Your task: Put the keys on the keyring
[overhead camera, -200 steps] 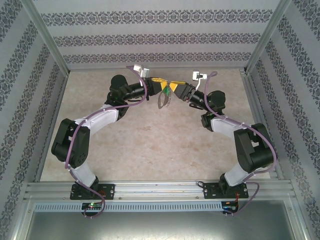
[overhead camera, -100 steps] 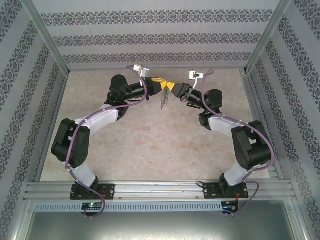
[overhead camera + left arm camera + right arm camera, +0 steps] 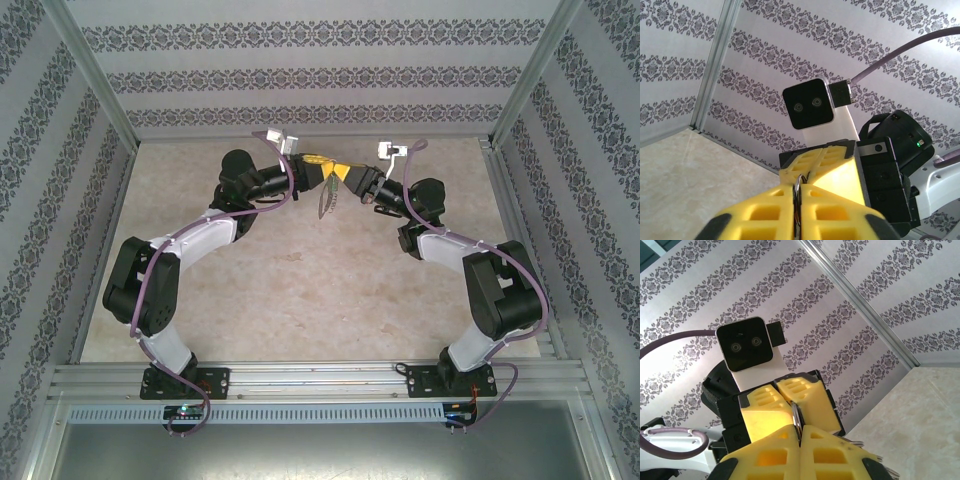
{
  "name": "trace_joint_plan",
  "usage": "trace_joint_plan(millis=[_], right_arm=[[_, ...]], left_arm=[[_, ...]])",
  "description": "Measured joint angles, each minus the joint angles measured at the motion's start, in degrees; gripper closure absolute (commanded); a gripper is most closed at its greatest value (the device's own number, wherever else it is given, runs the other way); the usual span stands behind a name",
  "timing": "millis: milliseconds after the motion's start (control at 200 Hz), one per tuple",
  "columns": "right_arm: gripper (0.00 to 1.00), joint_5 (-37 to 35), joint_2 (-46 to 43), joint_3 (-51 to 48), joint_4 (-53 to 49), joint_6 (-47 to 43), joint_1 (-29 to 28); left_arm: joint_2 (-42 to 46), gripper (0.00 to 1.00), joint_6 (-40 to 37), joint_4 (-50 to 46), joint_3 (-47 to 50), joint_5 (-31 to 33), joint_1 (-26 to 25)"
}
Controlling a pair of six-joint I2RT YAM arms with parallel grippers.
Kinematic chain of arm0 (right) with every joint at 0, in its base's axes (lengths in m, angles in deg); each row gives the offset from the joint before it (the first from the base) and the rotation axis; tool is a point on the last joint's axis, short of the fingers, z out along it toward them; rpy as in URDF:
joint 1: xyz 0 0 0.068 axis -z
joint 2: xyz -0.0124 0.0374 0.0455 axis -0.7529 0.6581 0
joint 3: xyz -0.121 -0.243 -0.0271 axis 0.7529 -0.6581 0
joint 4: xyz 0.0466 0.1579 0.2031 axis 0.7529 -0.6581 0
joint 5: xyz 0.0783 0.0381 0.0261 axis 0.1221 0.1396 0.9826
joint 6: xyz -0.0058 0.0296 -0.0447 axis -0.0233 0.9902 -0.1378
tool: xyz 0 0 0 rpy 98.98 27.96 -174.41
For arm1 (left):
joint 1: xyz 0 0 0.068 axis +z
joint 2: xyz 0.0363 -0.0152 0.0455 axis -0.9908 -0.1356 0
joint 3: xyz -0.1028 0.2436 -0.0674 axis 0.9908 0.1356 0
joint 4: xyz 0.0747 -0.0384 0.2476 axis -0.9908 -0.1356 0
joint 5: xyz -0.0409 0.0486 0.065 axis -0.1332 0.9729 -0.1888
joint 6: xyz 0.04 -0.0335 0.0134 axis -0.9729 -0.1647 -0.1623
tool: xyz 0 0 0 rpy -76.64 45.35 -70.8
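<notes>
High over the table's far middle, my left gripper [image 3: 322, 171] and right gripper [image 3: 340, 173] meet tip to tip. Both are shut on the same thin grey metal keyring [image 3: 326, 203], whose lower part hangs below them. In the left wrist view my yellow left gripper [image 3: 798, 194] pinches the keyring [image 3: 796, 183] edge-on, with the right gripper's fingers [image 3: 840, 167] directly opposite. In the right wrist view my right gripper [image 3: 799, 434] clamps the keyring [image 3: 796, 416], and jagged silver metal [image 3: 860, 443] sticks out to its right. The keys are hidden from me.
The beige marbled table [image 3: 300, 290] lies well below both grippers. Patterned walls [image 3: 300, 75] and aluminium posts [image 3: 100, 90] enclose the back and sides. Each wrist view has the other arm's white camera block [image 3: 810, 104] close ahead.
The right gripper has closed onto the keyring and shifted slightly left toward the left gripper. The hanging ring has swung and turned below them.
</notes>
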Motion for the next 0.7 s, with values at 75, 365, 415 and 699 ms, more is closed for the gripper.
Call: trace_joint_plan(millis=[75,365,415,699], right_arm=[[1.0,0.6,-0.2,0.0,-1.0,-0.5,0.4],[1.0,1.8,-0.8,0.0,-7.2,-2.8,2.3],[1.0,1.9,-0.8,0.0,-8.5,-3.5,2.4],[1.0,2.3,-4.1,0.0,-21.4,-11.0,3.0]], left_arm=[[0.0,0.72,-1.6,-1.2,0.0,0.7,0.0],[0.7,0.6,-6.2,-6.4,0.1,1.8,0.4],[1.2,0.59,-7.2,-7.6,0.1,1.8,0.5],[3.6,0.54,-11.5,-13.4,0.1,2.0,1.8]])
